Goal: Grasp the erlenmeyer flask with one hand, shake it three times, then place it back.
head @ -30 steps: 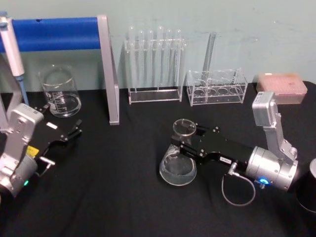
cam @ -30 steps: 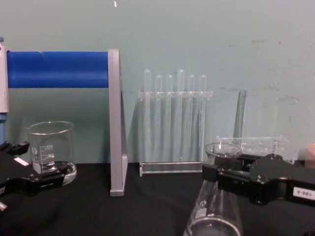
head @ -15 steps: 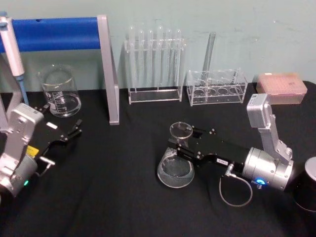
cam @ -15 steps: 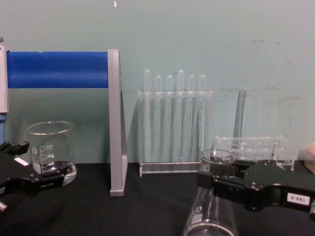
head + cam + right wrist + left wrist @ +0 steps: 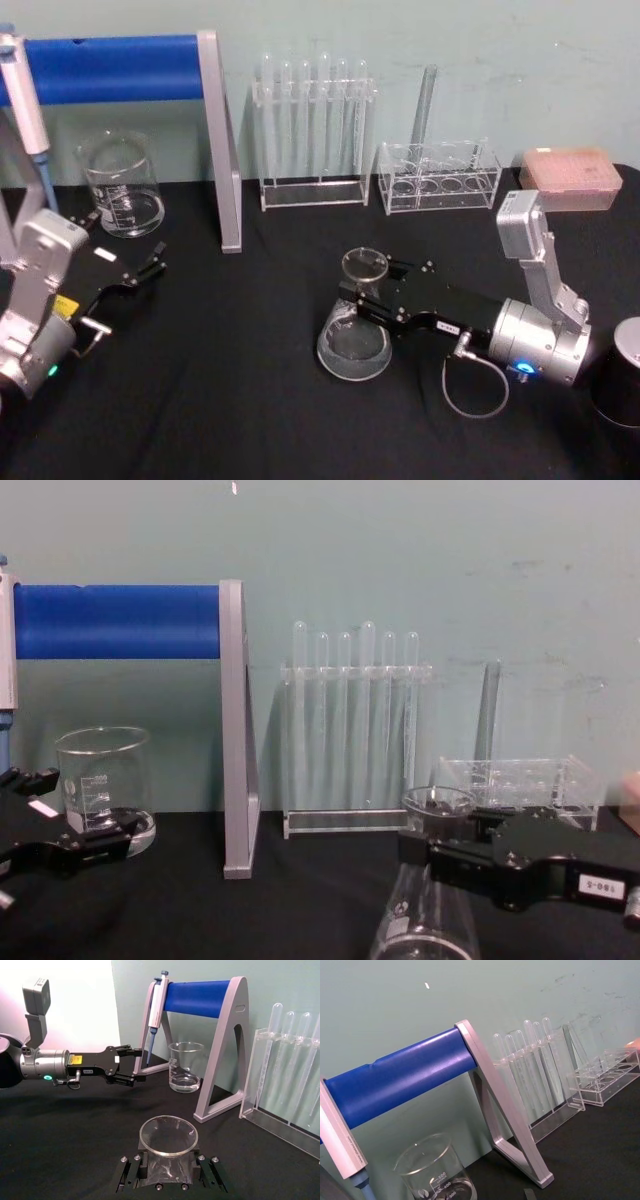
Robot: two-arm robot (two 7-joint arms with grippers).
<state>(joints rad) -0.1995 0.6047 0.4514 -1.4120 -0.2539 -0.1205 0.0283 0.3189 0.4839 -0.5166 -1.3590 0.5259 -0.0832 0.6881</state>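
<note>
The erlenmeyer flask (image 5: 353, 342) is clear glass and stands upright near the middle of the black table, with a little liquid in its wide base. My right gripper (image 5: 364, 292), the hand, comes in from the right and is shut on the flask's neck just under the flared rim. The chest view shows the same grip (image 5: 432, 852) on the flask (image 5: 420, 925), whose base is cut off there. In the right wrist view the rim (image 5: 168, 1135) sits between the black fingers (image 5: 131, 1172). I cannot tell whether the base touches the cloth. My left gripper (image 5: 147, 266) is parked open at the far left.
A glass beaker (image 5: 122, 187) stands at back left under a blue pipette stand (image 5: 110, 68) with a grey leg (image 5: 225, 170). Behind the flask are a test tube rack (image 5: 313, 130) and a low clear rack (image 5: 438, 178). A pink box (image 5: 570, 178) and a black cylinder (image 5: 618, 385) are at right.
My right gripper has moved down and slightly left with the flask held in it. The left arm has not moved.
</note>
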